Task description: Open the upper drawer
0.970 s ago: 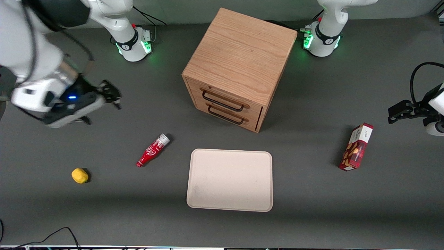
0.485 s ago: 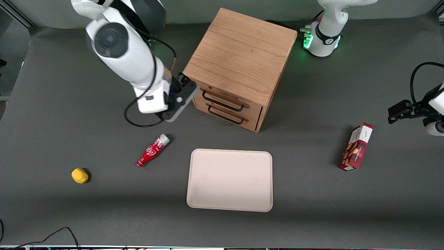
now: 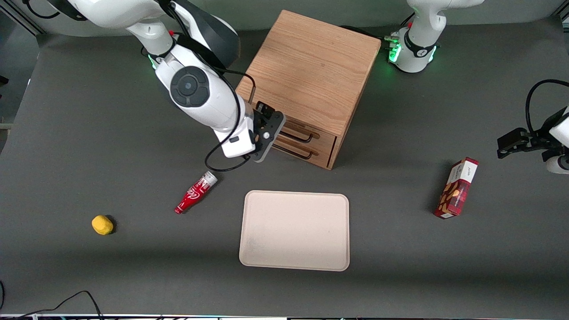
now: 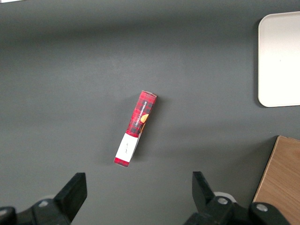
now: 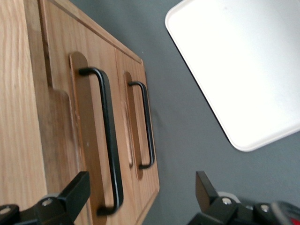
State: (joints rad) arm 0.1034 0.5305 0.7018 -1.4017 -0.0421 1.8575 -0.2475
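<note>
I have the claw [image 3: 269, 119] up against the front of the oak cabinet [image 3: 311, 66], at the end of the drawer fronts nearer the working arm's side of the worktop [image 3: 89, 133]. Its fingers [image 5: 75, 192] stand apart, with nothing between them. From the right wrist camera, one finger sits just beside the end of the upper handle [image 5: 108, 140]; I cannot tell whether it touches the wire.

The upper drawer [image 3: 306, 132] is shut, its face flush with the cabinet front. Its thin black wire handle runs along a shallow recess in the wood. The lower drawer [image 3: 311, 153] lies directly under it, also shut, with a matching handle [image 5: 146, 124]. In the front view the claw and wrist cover the ends of both handles closest to the working arm.

Other items on the worktop:
- cream tray [image 3: 294, 230], nearer the front camera than the cabinet, lying flat, apart from the cabinet.
- red bottle [image 3: 195, 192], on its side, between the tray and the working arm's end, near the claw but not touching it.
- small yellow object [image 3: 102, 225], well apart from the bottle, further toward the working arm's end.
- red snack box [image 3: 456, 188], toward the parked arm's end, well apart from the tray.
</note>
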